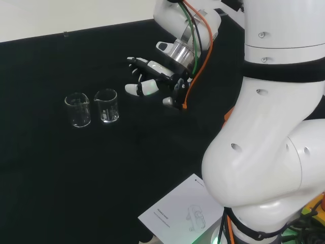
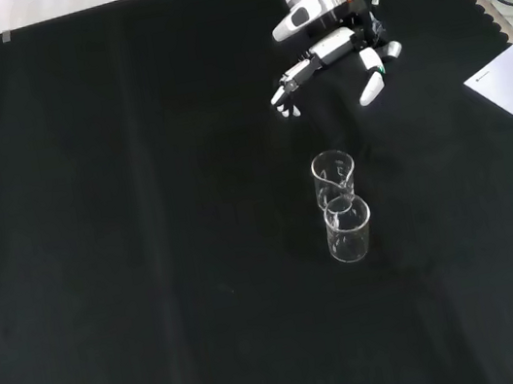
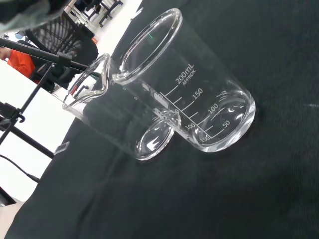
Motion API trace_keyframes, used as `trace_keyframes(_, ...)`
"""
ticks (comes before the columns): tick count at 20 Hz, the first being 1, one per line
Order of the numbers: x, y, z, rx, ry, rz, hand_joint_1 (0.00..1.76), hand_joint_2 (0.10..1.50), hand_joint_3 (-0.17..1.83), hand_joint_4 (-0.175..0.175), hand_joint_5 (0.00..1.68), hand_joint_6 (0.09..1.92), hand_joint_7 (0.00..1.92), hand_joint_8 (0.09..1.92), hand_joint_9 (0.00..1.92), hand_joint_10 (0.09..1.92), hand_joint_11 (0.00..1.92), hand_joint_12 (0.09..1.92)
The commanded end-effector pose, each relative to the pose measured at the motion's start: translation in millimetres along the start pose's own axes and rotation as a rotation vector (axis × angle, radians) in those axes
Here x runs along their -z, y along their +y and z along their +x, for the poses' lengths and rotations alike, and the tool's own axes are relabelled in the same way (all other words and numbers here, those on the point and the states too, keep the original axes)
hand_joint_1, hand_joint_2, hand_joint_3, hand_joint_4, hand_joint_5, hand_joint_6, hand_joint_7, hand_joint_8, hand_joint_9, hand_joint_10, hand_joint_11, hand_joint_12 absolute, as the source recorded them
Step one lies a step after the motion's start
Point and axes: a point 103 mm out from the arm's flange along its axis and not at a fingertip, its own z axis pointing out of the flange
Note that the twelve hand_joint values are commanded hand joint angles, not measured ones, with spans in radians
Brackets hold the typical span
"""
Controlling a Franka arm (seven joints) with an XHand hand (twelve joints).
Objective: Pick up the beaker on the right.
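On the black cloth (image 1: 61, 168), two empty beakers stand upright, close together. Head view: right beaker (image 1: 106, 106) is nearer the hand (image 1: 152, 81), which hovers apart, fingers spread, holding nothing. Advise a level approach, closing round its wall without touching the left beaker (image 1: 77, 110).

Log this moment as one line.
hand: open, above cloth | right beaker: upright, untouched | left beaker: upright | phase: approach

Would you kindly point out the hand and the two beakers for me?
hand (image 1: 152, 76), head view, on its fingers.
right beaker (image 1: 107, 107), head view, on its glass wall.
left beaker (image 1: 78, 111), head view, on its glass wall.
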Motion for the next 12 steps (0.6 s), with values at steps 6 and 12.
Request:
trace_keyframes(6, -6.0, -2.8, -0.9, -0.005, 0.049, 0.018, 0.76, 0.34, 0.98, -0.14, 0.18, 0.09, 0.06, 0.87, 0.2, 0.99, 0.32, 1.43)
trace_keyframes(12, -9.2, -4.1, 1.3, -0.012, 0.085, 0.027, 0.76, 0.34, 0.98, -0.142, 0.19, 0.09, 0.07, 0.87, 0.2, 0.98, 0.32, 1.43)
